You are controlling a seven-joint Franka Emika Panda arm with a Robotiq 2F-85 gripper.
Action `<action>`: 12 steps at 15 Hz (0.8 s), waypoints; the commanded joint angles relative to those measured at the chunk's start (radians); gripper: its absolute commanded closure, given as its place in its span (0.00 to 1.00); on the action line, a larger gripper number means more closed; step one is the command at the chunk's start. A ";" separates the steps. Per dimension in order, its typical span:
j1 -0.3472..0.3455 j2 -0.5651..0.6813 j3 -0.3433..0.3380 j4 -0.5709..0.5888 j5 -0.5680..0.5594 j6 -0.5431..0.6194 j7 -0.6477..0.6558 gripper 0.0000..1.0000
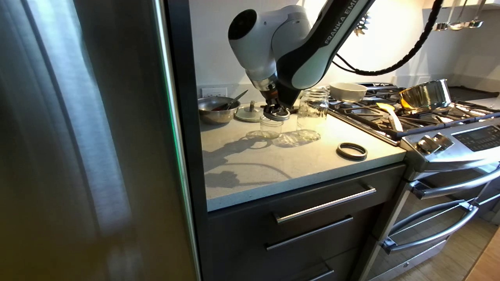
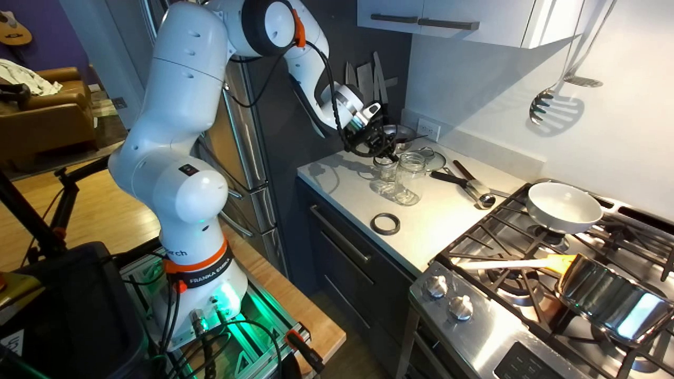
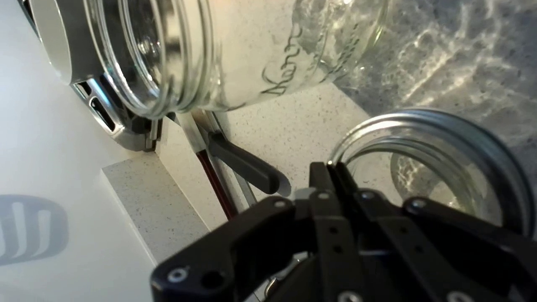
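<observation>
Silver metal ring (image 3: 478, 138) was pinched at its rim by the black two-fingered gripper (image 3: 330, 167), fingertips pressed together on it. Ring hung at the mouth of a small clear glass jar (image 1: 270, 128); could not tell whether the two touched. Tall clear glass jar (image 3: 272, 63) with script lettering stood upright just beside. Thick dark-grey ring (image 1: 351, 157) lay flat on the pale speckled countertop (image 1: 304, 164), near its front edge. Steel bowl (image 1: 218, 117) stood toward the back, a round glass lid (image 1: 246, 114) beside it.
</observation>
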 commanded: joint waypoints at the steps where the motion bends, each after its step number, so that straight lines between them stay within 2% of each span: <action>1: -0.025 0.034 0.018 0.040 -0.030 -0.025 -0.012 0.99; 12: -0.034 0.075 0.027 0.087 -0.005 -0.041 -0.045 0.99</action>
